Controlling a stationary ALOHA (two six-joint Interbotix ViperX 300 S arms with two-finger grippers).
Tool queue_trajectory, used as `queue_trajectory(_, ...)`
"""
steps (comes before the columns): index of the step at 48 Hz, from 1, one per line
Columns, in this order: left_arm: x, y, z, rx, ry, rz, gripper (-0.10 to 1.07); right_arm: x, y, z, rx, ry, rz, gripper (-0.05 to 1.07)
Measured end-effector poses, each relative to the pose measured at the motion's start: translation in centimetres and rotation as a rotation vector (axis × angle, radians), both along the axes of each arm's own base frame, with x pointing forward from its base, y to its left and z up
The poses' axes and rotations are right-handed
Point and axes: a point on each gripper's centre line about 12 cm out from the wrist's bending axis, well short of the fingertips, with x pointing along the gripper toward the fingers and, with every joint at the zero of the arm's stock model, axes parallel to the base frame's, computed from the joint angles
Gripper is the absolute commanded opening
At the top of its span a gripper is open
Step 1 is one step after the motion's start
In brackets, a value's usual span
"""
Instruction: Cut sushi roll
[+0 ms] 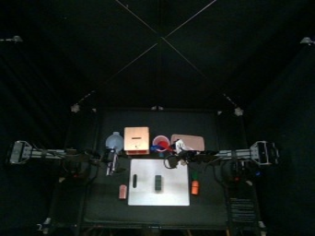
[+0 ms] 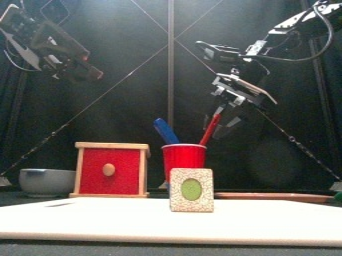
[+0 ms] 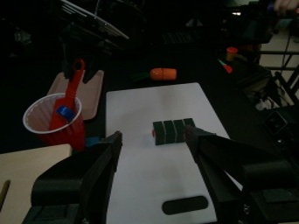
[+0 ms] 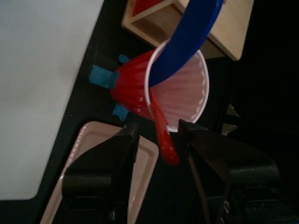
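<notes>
Setting: black curtains close in a small black table, with a white cutting board lying in its middle.
Sushi roll: the sushi roll lies on the white board, dark and short, seen end-on in the front view as a pale block with a green centre; nothing touches it.
Cup: a red cup stands behind the board and holds a red-handled tool and a blue-handled tool; which of them is the knife I cannot tell.
Other things: a red wooden box and a grey bowl stand beside the cup; small orange pieces lie off the board.
Risk: as I judge it, jaws closing off-centre on the red handle could tip the light cup or drag it along, spilling both tools; a slanted handle may also slip free when lifted.
Right gripper: the right gripper sits at the cup's rim, jaws apart on either side of the red handle and not yet clamped on it.
Left gripper: the left gripper hangs left of the board with jaws spread wide, holding nothing, the roll showing between them.
</notes>
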Motion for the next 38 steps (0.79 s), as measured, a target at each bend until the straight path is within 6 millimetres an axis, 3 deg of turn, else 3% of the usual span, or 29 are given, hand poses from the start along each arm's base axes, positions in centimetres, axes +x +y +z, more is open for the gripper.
queue_trajectory(15, -0.22, 0.13, -0.55, -0.019, 0.014, 0.013, 0.93, 0.08, -0.21, 0.11, -0.002, 0.014, -0.023, 0.77)
queue_trajectory(28, -0.35, 0.15, -0.87, -0.037, 0.021, 0.021, 0.93, 0.07, -0.28, -0.03, -0.006, 0.025, -0.027, 0.50)
queue_trajectory(38, -0.40, 0.16, -0.98, -0.043, 0.024, 0.023, 0.93, 0.16, -0.30, 0.09, -0.015, 0.025, -0.025, 0.47)
